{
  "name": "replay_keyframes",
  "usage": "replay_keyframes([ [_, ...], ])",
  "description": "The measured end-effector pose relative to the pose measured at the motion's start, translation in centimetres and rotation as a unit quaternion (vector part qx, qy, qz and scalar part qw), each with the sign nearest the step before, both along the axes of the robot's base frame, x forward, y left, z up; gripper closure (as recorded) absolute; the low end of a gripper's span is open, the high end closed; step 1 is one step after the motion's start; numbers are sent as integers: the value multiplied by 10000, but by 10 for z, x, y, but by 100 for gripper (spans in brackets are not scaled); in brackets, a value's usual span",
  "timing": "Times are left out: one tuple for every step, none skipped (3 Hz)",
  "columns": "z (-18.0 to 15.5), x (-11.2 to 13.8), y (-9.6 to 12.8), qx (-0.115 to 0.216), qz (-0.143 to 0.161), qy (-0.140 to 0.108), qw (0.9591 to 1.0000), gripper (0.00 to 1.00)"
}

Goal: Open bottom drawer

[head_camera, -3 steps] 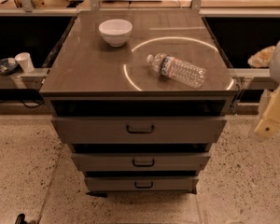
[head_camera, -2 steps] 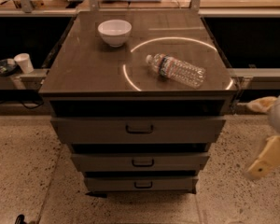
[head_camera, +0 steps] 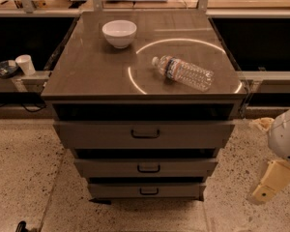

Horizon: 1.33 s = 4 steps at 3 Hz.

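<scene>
Where the speckled floor is seen from above and in front, one cabinet with three grey-brown drawers is recorded at centre.

Item 1: worktop. Brown, glossy, marked by a bright ring of reflected light. Two objects are carried on it, well apart.

Item 2: white bowl. Upright, placed near the far left corner of the worktop.

Item 3: clear plastic bottle. Laid on its side to the right of centre, with the cap pointed towards the bowl and the body inside the ring of light.

Item 4: top drawer. The tallest and widest front, fitted with a black centre handle.

Item 5: middle drawer. A lower front, set directly beneath the top drawer.

Item 6: bottom drawer. The lowest and narrowest-looking front, found at the foot of the cabinet just above the floor. A small black handle is fitted at its centre. Only its front is shown, with a dark gap between it and the middle drawer.

Item 7: end effector. Located at the right edge of the view, low, beside the cabinet's right side and apart from it, well clear of the bottom drawer's handle. Nothing is seen held by it; it is wide open.

Item 8: white cup. Upright on a ledge to the left of the cabinet.
</scene>
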State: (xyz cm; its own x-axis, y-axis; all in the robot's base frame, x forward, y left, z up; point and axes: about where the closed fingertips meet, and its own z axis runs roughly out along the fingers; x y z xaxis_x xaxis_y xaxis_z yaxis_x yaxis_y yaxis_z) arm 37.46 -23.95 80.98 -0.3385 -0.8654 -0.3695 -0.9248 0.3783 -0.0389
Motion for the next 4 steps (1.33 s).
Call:
replay_keyframes([
  [-17, 13, 14, 76, 78, -70, 9999, 0],
  [-64, 17, 43, 223, 463, -228, 9984, 0],
  [-138, 19, 75, 474, 892, -369, 9942, 0],
  [-186, 30, 87, 1503, 858, -724, 9822, 0],
])
